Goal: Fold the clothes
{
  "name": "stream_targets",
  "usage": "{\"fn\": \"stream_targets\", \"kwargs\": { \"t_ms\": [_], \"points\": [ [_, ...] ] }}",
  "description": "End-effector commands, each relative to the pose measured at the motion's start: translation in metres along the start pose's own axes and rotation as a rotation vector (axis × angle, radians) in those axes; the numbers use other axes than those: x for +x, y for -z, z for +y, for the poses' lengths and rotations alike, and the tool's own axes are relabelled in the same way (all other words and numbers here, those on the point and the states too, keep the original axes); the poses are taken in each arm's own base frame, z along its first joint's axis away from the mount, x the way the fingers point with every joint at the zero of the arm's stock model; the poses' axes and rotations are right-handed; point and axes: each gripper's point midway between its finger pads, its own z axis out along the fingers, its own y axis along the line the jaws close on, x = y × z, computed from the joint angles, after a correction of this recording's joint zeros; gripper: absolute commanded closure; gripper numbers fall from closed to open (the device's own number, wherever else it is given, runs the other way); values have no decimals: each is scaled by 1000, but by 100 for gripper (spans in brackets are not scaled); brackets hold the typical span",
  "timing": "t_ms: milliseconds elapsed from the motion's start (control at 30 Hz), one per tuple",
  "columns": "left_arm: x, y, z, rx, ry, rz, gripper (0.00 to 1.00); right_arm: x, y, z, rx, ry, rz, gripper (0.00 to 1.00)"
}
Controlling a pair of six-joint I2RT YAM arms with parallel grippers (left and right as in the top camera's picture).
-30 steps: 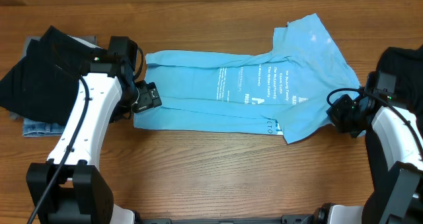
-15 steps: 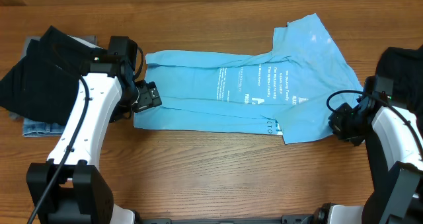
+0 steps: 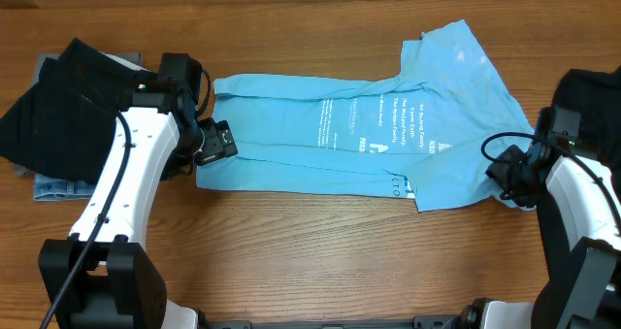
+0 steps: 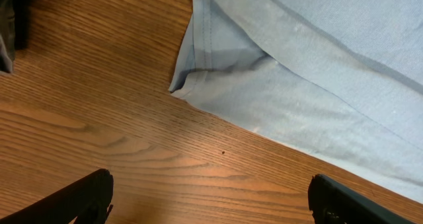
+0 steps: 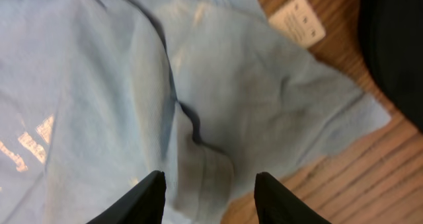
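Observation:
The clothes, a light blue T-shirt (image 3: 369, 125) with pale lettering, lie stretched flat across the table, folded lengthwise into a band with the sleeve end fanned out at the right. My left gripper (image 3: 215, 142) hangs open by the shirt's left end. In the left wrist view its fingertips (image 4: 92, 196) straddle bare wood, just short of the shirt's corner (image 4: 180, 85). My right gripper (image 3: 500, 172) is at the shirt's right edge. In the right wrist view it (image 5: 208, 197) stands open over a rumpled hem of the shirt (image 5: 205, 164), nothing pinched.
A pile of dark garments (image 3: 58, 96) over jeans (image 3: 56, 185) lies at the far left. Another dark cloth (image 3: 592, 91) sits at the right edge, also showing as the dark cloth (image 5: 396, 45) in the right wrist view. A white label (image 5: 297, 18) lies on the wood.
My right gripper has opened and let go of the shirt's right edge, shifting slightly toward the table's front. The left arm and the shirt's left end have not moved.

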Motion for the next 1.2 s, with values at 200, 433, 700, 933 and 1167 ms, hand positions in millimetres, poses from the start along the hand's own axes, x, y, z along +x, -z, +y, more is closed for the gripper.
{"fn": "stream_targets", "kwargs": {
  "t_ms": [200, 433, 700, 933, 1167],
  "points": [
    [0, -2, 1, -8, -18, 2, 2, -11, -4, -2, 22, 1, -34, 57],
    [0, -2, 1, -9, -18, 2, 2, -11, -10, -2, 23, 1, -32, 70],
    [0, -2, 1, -9, -18, 3, 2, -12, -11, -4, 32, 1, -39, 69],
    [0, -2, 1, -8, -18, 2, 2, -1, -26, -10, 31, 0, -39, 70],
    [0, -2, 1, -8, -17, 3, 2, 1, -27, -11, 36, 0, -29, 81]
  ]
}}
